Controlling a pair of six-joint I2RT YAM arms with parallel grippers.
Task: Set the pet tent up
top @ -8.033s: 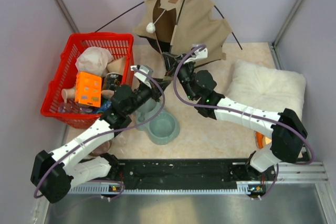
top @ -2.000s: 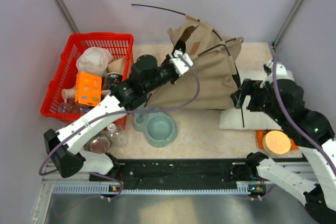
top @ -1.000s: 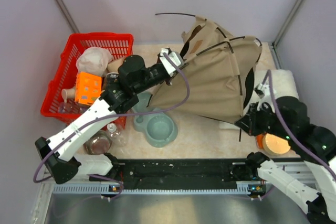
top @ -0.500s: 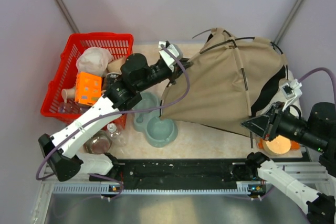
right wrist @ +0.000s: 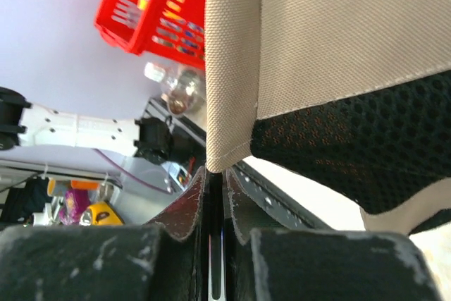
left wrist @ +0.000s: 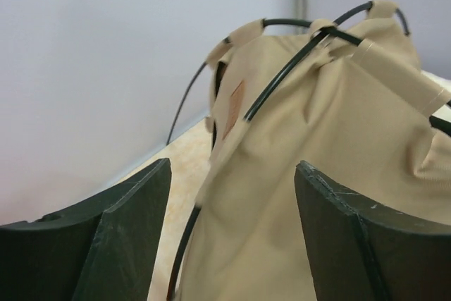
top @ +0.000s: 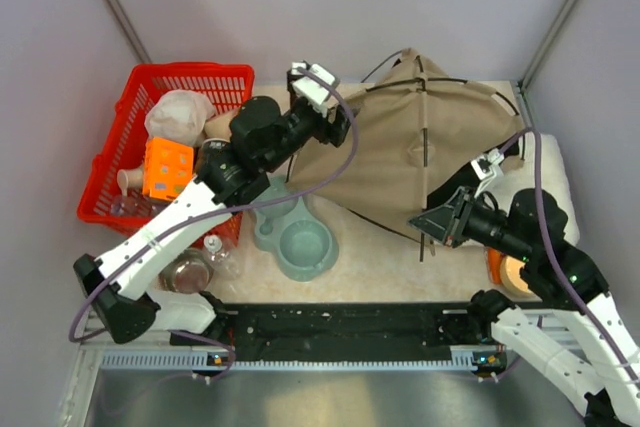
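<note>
The left gripper (left wrist: 232, 237) is spread wide and grips nothing, with its fingers (left wrist: 123, 244) framing the tent (top: 400, 162) just ahead. The right gripper (right wrist: 215, 188) is clenched on the tent's hem corner. The tent stands at the table's (top: 370, 247) back right, partly over a cushion (top: 562, 182). A red basket (top: 185, 72) at the left holds an orange block (top: 166, 169), a pale bag (top: 178, 112) and cups.

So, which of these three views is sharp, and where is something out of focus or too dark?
Top external: evenly lit and sharp, with no glare on the pet tent. Left wrist: the tent fabric is clear, but the camera's own fingers in front are dark and a little soft. Right wrist: the weave is crisp up close, while the red basket behind is blurred.
</note>
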